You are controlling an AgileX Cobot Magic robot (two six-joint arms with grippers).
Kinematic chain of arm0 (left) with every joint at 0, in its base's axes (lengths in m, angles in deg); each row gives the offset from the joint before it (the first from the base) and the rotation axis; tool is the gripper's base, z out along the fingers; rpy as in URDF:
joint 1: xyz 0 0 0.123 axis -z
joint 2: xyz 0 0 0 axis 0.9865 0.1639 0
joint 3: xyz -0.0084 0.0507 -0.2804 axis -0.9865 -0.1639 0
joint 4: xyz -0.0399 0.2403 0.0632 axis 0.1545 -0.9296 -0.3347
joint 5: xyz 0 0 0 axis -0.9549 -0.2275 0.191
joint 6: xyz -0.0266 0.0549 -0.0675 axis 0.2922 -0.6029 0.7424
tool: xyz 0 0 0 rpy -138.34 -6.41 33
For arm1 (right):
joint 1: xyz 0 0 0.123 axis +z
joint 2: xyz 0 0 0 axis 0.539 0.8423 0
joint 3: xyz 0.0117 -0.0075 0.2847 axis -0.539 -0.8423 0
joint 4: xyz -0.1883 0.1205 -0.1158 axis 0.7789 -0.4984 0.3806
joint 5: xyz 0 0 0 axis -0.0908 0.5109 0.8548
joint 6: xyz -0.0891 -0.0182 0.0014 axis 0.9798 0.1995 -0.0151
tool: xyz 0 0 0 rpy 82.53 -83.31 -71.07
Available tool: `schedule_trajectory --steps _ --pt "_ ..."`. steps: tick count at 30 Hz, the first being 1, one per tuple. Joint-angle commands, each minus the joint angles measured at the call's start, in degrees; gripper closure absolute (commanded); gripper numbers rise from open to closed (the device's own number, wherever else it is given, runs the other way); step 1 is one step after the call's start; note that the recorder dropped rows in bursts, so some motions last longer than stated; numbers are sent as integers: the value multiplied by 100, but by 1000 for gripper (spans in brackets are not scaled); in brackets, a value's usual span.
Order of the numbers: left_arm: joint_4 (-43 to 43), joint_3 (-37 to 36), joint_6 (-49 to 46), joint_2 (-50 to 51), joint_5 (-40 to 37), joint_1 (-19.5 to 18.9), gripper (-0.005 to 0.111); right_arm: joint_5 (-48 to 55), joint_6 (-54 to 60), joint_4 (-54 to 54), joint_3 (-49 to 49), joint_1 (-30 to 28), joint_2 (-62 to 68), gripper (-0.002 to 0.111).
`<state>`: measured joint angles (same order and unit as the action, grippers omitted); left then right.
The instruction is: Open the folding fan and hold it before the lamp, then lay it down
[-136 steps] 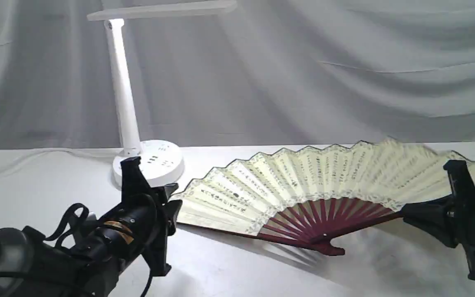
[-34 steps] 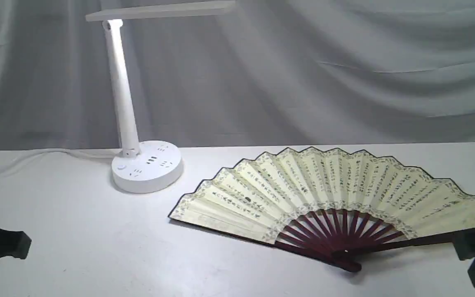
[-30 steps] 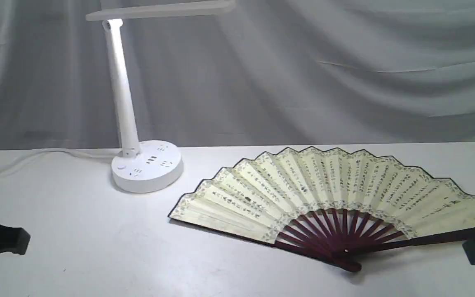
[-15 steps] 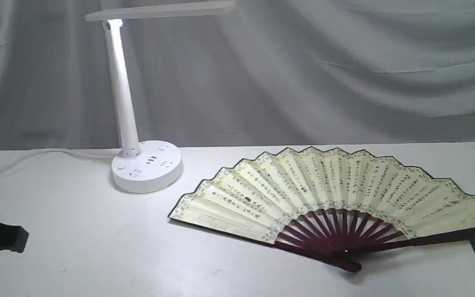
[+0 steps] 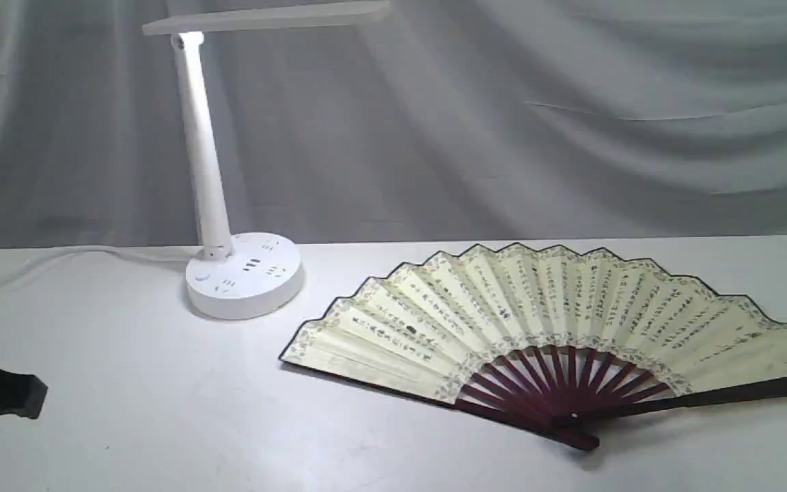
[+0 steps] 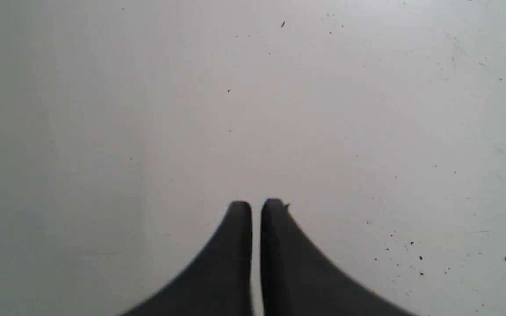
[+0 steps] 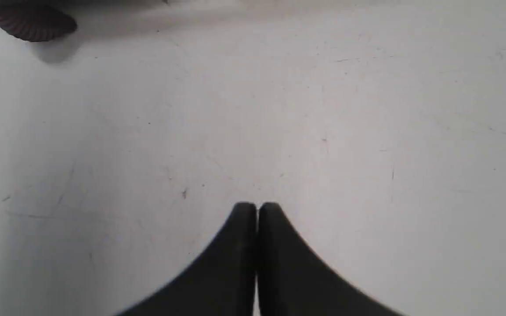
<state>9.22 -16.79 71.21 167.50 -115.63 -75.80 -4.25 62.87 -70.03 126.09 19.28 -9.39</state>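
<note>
Lying spread flat on the table (image 5: 127,383), the fan (image 5: 550,321) is seen at four o'clock from the lamp (image 5: 243,277), touched by nothing. The right claw (image 7: 257,205) is now withdrawn and freshly closed, empty; the left claw (image 6: 256,204) is closed on nothing too. The task is judged finished.
</note>
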Motion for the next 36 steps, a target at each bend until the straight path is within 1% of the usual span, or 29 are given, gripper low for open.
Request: schedule_trajectory --steps 1,7,12,17,29,36 --pt "-8 17 -29 -85 22 -15 107 -88 -35 97 -8 13 -50 108" --pt "-148 17 -37 -411 32 -15 107 -42 -47 108 -8 13 -136 108" --pt "-271 17 -37 -1125 134 -15 107 -176 -59 123 -65 13 -609 108" --pt "-321 7 -37 -1912 134 -15 107 -590 -69 123 -342 13 -1428 108" --pt "-321 -289 -37 -3986 279 -15 107 -448 -53 -72 -342 22 -3256 108" --pt "-307 -298 -23 -5004 60 -15 107 -335 -53 -72 -342 22 -4333 108"
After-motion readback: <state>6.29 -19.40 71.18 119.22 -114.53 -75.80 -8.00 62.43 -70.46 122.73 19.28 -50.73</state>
